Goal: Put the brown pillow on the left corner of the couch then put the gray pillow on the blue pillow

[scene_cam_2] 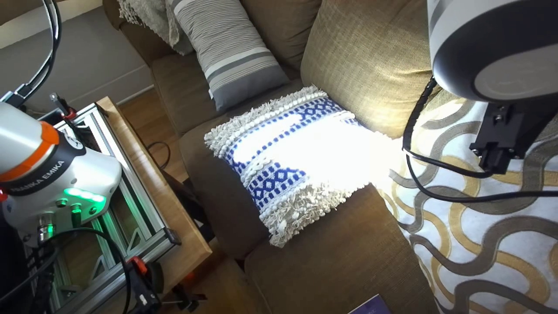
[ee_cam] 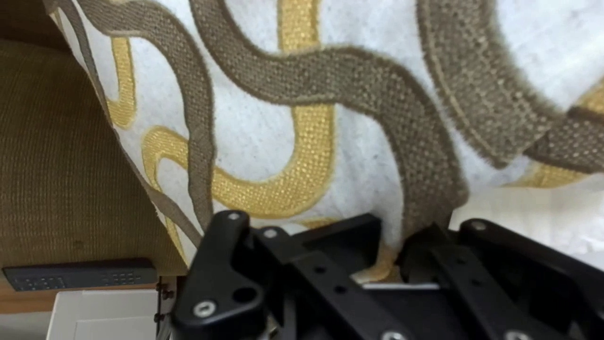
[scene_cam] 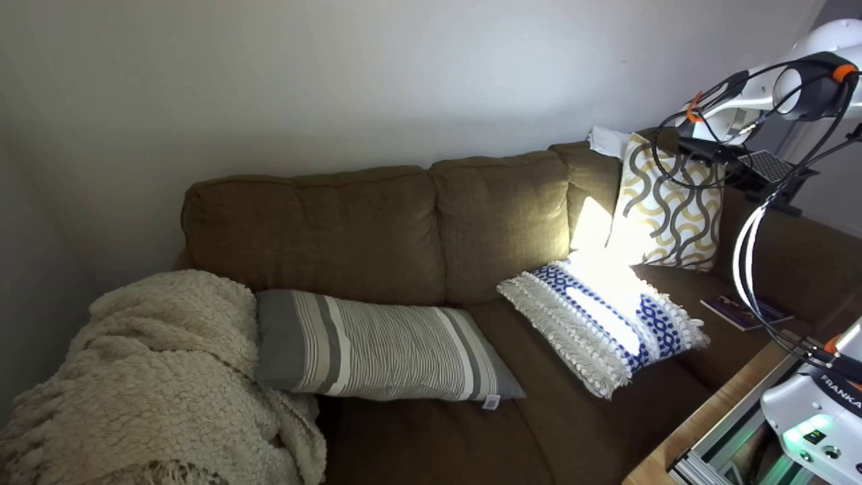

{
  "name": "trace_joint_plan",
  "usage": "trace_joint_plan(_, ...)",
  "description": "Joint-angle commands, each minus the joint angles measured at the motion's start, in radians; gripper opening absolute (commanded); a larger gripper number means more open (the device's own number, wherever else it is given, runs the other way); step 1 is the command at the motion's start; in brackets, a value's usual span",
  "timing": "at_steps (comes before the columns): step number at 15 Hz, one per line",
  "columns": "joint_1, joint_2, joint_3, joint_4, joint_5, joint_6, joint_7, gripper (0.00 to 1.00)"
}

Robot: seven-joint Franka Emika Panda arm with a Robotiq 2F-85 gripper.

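Note:
The brown pillow (scene_cam: 680, 215), white with brown-gray and gold wavy lattice, stands upright in the lit corner of the couch (scene_cam: 727, 286). It also shows in another exterior view (scene_cam_2: 501, 231). In the wrist view my gripper (ee_cam: 391, 236) is shut on a pinched fold of this pillow (ee_cam: 245, 132). The fingers are partly hidden by the arm in one exterior view. The blue pillow (scene_cam: 579, 323) lies flat on the seat beside it, partly overexposed (scene_cam_2: 279, 183). The gray striped pillow (scene_cam: 397, 350) lies farther along the seat, apart from the blue pillow (scene_cam_2: 235, 48).
A cream knit blanket (scene_cam: 175, 377) covers the far couch end. A thin book (scene_cam: 744, 311) lies on the seat near the armrest. A white cloth (scene_cam: 609, 141) rests on the backrest. The robot base stands on a wooden table (scene_cam_2: 192, 235). A remote (ee_cam: 80, 275) shows in the wrist view.

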Motion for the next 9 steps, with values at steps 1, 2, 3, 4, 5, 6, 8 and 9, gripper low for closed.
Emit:
trace_joint_plan(1,-0.029,0.009,0.011,0.064,-0.008,-0.015,-0.012,0.32)
trace_joint_plan(2,-0.028,0.012,0.014,0.067,-0.007,-0.006,-0.012,0.39)
trace_joint_plan(3,-0.029,0.012,0.02,0.077,-0.006,-0.003,-0.015,0.47)
trace_joint_plan(4,-0.024,0.01,0.02,0.083,-0.009,-0.001,-0.014,0.55)
trace_joint_plan(5,-0.026,0.01,0.034,0.088,-0.005,0.005,-0.024,0.62)
trace_joint_plan(6,-0.017,-0.003,0.037,0.077,0.007,0.007,-0.037,0.7)
trace_joint_plan(8,-0.006,-0.043,0.06,0.042,0.02,-0.034,-0.036,0.84)
trace_joint_plan(9,-0.001,-0.057,0.07,0.03,0.02,-0.048,-0.038,0.92)
